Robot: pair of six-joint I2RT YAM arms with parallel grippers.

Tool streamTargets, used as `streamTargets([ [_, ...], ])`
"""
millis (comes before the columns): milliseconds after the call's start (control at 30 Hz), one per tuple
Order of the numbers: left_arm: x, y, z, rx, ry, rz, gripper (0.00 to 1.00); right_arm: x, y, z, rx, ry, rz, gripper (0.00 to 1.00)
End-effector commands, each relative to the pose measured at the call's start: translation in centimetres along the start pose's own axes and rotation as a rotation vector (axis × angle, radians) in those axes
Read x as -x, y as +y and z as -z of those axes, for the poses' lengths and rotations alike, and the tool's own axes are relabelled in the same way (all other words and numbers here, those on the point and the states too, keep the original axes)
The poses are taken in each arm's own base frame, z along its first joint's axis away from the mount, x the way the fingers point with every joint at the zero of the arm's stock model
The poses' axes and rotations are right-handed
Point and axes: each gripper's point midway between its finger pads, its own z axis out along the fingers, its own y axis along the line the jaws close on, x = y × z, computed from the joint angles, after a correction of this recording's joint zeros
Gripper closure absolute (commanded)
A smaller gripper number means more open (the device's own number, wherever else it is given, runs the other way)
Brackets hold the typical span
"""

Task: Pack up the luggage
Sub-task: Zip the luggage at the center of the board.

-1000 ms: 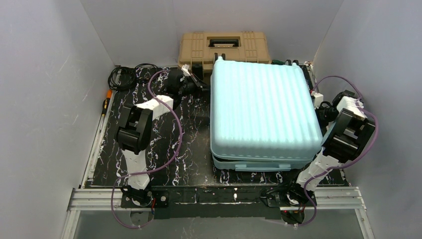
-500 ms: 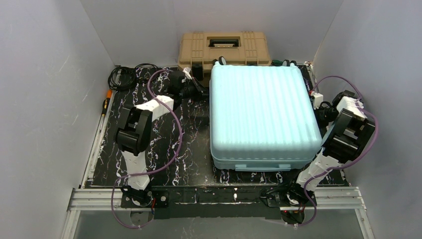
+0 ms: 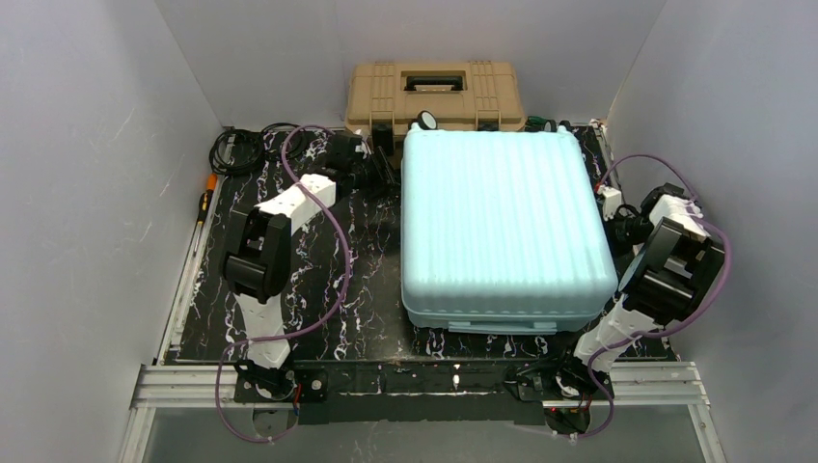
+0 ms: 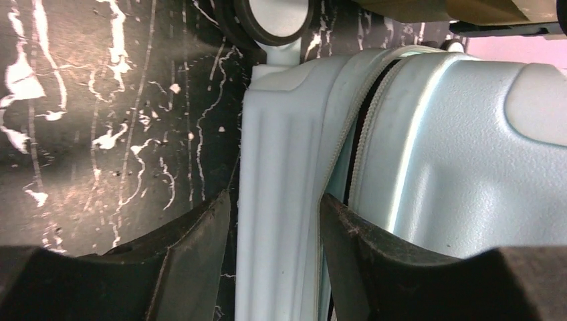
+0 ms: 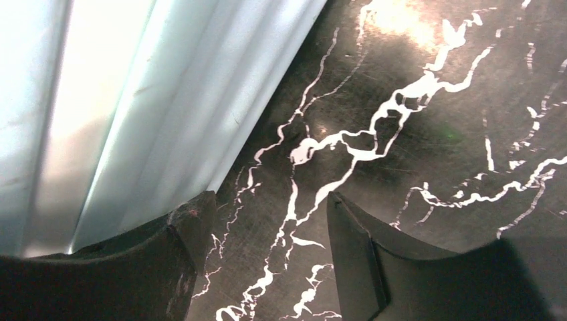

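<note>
Suitcases: one, the suitcase, toward 3 o'clock on the table.
Toolboxes: one, the toolbox, at 12 o'clock.
Wheels seen from above: several, the wheels, at the suitcase's 12 o'clock end.
Arms: two, the left arm at 7 o'clock and the right arm at 5 o'clock.
Grippers: two, the left gripper and the right gripper.
Screwdrivers: one, the screwdriver, at 10 o'clock.
Cable coils: one, the black coil, at 11 o'clock.
Purple cables: two, one on each arm.

The left arm stretches forward, the left gripper with jaws parted, while the bent right arm holds the right gripper spread low.
</note>
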Motion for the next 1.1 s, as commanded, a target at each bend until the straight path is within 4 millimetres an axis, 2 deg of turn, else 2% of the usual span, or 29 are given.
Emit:
streamTargets([
  [0,1.8,-2.0,3.4,0.058,-0.053,-0.117,0.49,-1.6,6.3,-0.7,0.220,0.041,-0.024,0.30],
  [300,1.1,0.9,7.2,0.166,-0.050,-0.207,0.36,-3.0,11.2,-0.7,0.349,0.095,0.123,0.31],
  [467,2.5,2.2,9.2,0.261,-0.096,-0.256,0.31,-3.9,13.2,-0.4,0.391,0.122,0.179,0.31],
  [700,4.6,3.7,12.2,0.334,-0.122,-0.273,0.23,-6.1,16.5,-0.5,0.434,0.194,0.297,0.31],
  [800,5.2,4.4,14.3,0.343,-0.150,-0.305,0.16,-5.7,15.1,-0.4,0.350,0.197,0.323,0.31],
  [900,5.2,4.6,16.8,0.338,-0.176,-0.386,0.04,-5.0,12.9,0.2,0.286,0.175,0.302,0.31],
  [967,4.7,5.0,18.7,0.311,-0.194,-0.434,0.02,-4.4,11.2,1.2,0.279,0.142,0.270,0.31],
  [1067,3.2,4.9,21.6,0.231,-0.204,-0.499,0.02,-2.9,7.5,2.5,0.235,0.063,0.191,0.33],
])
